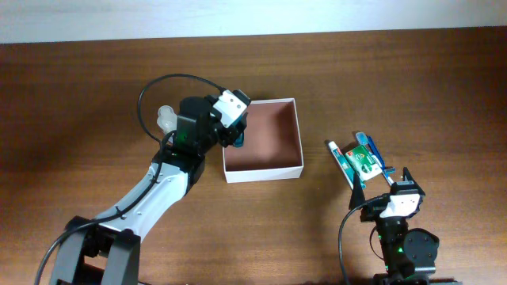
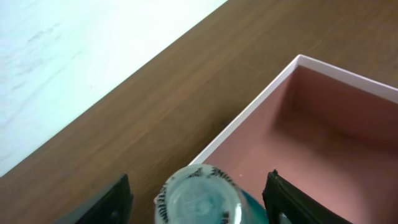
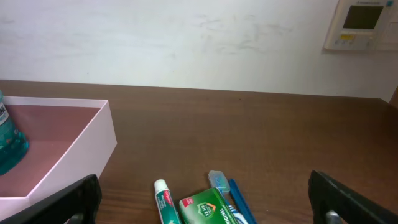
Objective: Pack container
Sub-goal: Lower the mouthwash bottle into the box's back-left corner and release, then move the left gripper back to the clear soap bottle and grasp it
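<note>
Left arm stretched to container; left pincer parted around bottle; right pincer wide.

A brown wood-grain tabletop fills the overhead view. The container sits near the centre. Right of it, close together, lie a toothpaste tube, a green box and a blue stick-like item. A small pale object lies left of centre.

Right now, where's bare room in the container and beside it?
The container floor is bare toward its right wall, crowded at the left wall: bottle under left gripper. Outside, table bare between container and toothpaste; green box, toothbrush crowd beyond.
</note>
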Controlling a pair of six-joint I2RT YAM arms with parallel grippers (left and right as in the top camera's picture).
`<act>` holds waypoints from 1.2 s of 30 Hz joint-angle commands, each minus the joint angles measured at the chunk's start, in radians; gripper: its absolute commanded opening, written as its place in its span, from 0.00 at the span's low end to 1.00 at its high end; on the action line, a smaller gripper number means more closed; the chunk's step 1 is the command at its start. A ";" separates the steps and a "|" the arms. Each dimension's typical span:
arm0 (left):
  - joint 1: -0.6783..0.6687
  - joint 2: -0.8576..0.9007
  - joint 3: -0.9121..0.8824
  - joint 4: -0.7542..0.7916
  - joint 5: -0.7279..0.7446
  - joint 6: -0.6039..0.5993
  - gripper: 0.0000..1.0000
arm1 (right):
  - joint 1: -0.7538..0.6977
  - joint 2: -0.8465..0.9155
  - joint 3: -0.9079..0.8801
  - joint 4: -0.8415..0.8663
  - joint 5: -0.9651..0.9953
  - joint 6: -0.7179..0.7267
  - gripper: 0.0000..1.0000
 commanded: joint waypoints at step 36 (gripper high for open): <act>0.230 -0.375 0.019 -0.463 -0.366 -0.907 0.57 | 0.006 -0.009 -0.005 -0.004 -0.012 0.000 0.99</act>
